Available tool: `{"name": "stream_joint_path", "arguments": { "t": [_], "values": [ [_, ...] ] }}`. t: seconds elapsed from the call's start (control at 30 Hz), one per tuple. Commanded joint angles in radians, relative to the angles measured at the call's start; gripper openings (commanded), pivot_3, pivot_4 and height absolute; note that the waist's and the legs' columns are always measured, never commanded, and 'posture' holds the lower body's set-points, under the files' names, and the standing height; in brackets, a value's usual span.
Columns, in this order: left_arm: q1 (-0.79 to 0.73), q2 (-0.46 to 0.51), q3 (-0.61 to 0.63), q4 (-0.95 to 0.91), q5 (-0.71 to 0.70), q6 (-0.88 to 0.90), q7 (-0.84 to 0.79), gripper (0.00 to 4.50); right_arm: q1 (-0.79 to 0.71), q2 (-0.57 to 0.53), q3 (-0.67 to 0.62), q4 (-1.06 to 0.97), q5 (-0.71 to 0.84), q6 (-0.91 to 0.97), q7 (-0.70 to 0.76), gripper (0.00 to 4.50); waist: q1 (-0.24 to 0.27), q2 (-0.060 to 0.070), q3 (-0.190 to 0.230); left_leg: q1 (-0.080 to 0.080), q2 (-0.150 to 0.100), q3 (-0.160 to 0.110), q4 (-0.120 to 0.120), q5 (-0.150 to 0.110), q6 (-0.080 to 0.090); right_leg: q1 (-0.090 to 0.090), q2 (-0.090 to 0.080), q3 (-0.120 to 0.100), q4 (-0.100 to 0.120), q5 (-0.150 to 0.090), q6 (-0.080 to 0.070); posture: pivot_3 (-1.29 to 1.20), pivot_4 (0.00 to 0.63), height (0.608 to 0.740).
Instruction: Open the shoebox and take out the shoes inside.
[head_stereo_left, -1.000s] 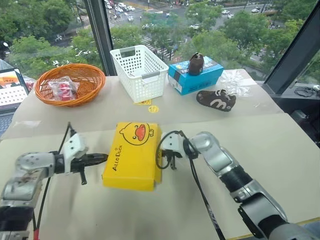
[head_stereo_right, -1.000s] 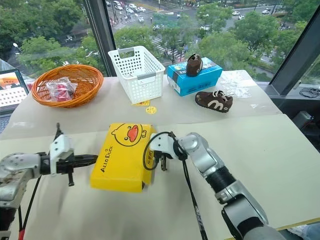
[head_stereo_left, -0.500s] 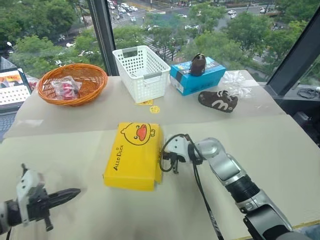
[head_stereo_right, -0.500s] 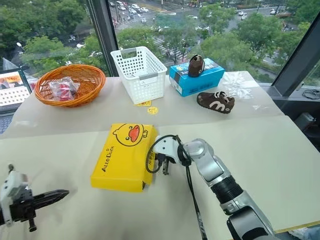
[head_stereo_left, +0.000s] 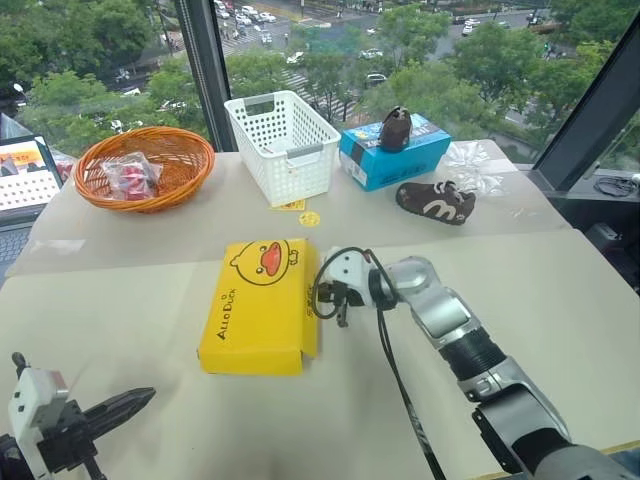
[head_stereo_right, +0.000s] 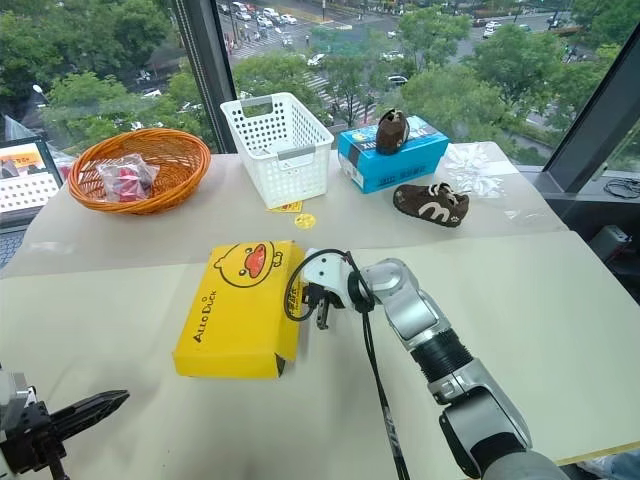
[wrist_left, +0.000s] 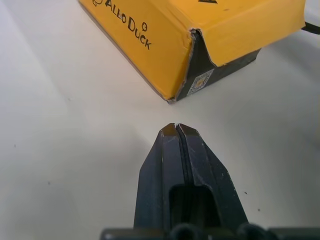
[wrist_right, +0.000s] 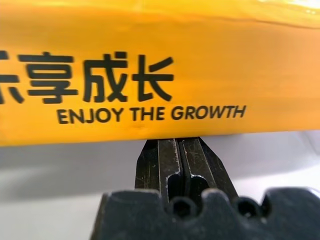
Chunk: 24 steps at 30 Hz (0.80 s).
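While the lid is only partly raised: I am working on the opening step, and the shoes are not yet out.

Step in hand: I am prying at the right long edge of the shoebox (head_stereo_left: 258, 305); its yellow lid is partly raised, with the dark base showing under it at the near end, so by my reckoning the task is barely begun.

Shoebox place: it is lying flat near the middle of the counter (head_stereo_left: 560, 290), the duck face pointing toward the window, well apart from the white basket (head_stereo_left: 283, 143) and the blue box (head_stereo_left: 392, 150) farther back.

Right gripper: my right gripper (head_stereo_right: 318, 303) is sitting against the right side of the shoebox with its fingers (wrist_right: 180, 160) pressed together; in the right wrist view their tips are tucked just under the lower edge of the lid's side flap, holding nothing.

Left gripper: my left gripper (head_stereo_left: 118, 410) is hanging low at the near left, clear of the shoebox, fingers (wrist_left: 182, 165) closed tight and empty, pointing toward the box's near corner.

Next move calls for: lifting the flap edge upward with the closed tips while the base is staying down; I judge the light box may slide or tip up whole, so steadying it with the left gripper looks wise.

Shoes: hidden inside, if they are there; I cannot tell.
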Motion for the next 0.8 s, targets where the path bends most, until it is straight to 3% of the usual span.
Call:
{"name": "stream_joint_path", "arguments": {
  "t": [0.03,0.6,0.8],
  "values": [
    [0.034,-0.011,0.039,-0.030,-0.025,-0.018,0.008,0.02,-0.080,0.039,-0.020,-0.009,0.048,-0.043,0.020,0.00,-0.006,0.000,0.000,0.000,0.000,0.000,0.000,0.000,0.000,0.000,0.000,0.000,0.000,0.000,0.000,0.00,0.150,0.736],
    [0.163,-0.101,0.085,-0.084,-0.026,-0.113,0.032,0.02,-0.382,0.274,-0.021,0.190,0.108,-0.199,0.106,0.00,-0.012,0.001,0.001,0.001,0.004,0.000,-0.003,-0.002,-0.003,-0.001,-0.001,-0.001,-0.001,0.000,-0.001,0.00,0.150,0.736],
    [0.199,-0.129,0.083,-0.106,-0.031,-0.139,0.044,0.02,-0.504,0.432,0.005,0.318,0.087,-0.237,0.072,0.00,-0.017,0.001,0.000,0.001,0.008,0.000,-0.006,-0.002,-0.008,-0.004,0.002,-0.001,0.001,-0.002,-0.003,0.00,0.150,0.736]
  ]
}}
